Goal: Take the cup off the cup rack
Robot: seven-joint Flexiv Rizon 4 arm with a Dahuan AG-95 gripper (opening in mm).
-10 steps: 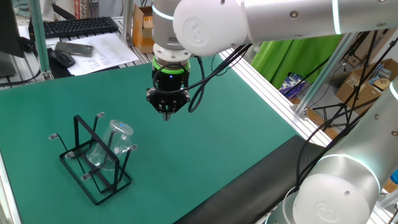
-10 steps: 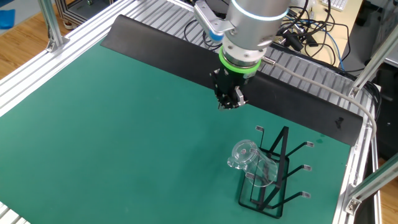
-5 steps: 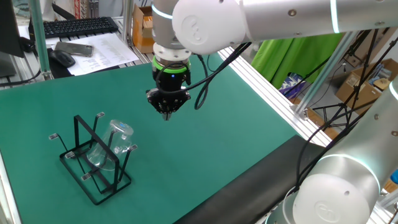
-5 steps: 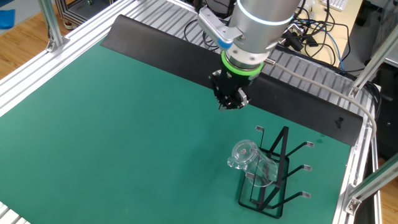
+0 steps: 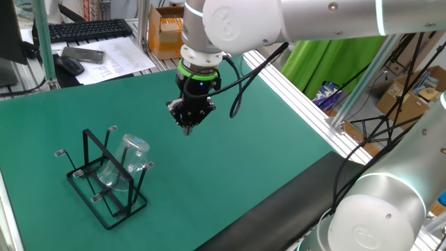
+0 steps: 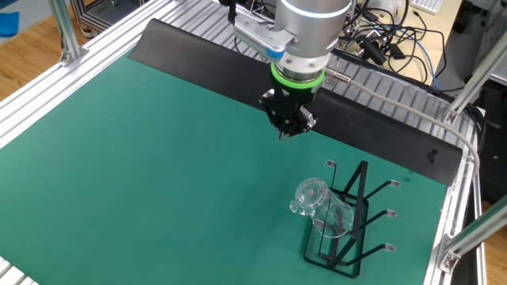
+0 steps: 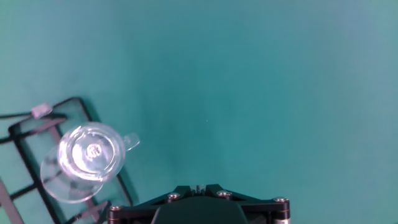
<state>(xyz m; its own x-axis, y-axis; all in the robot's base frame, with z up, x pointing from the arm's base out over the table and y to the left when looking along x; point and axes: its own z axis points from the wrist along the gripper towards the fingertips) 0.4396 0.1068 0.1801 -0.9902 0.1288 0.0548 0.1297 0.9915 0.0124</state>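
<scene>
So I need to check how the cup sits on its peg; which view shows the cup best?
The hand view: the cup fills more of the picture, seen from above with its round end and small handle clear. Both fixed views show it smaller, tilted on the cup rack and harder to make out through the glass.

The cup (image 5: 130, 162) is clear, glossy glass, catching bright highlights on its base; in the hand view (image 7: 87, 158) it looks smooth and fully see-through. The cup rack (image 6: 351, 226) is thin black wire, with small pale tips on its pegs. The table (image 6: 142, 174) is covered by a smooth, matt green mat, edged with ribbed, silvery metal rails (image 6: 103, 47). The gripper (image 5: 188, 127) is dull black, below a glossy white arm casing (image 5: 230, 21).
</scene>
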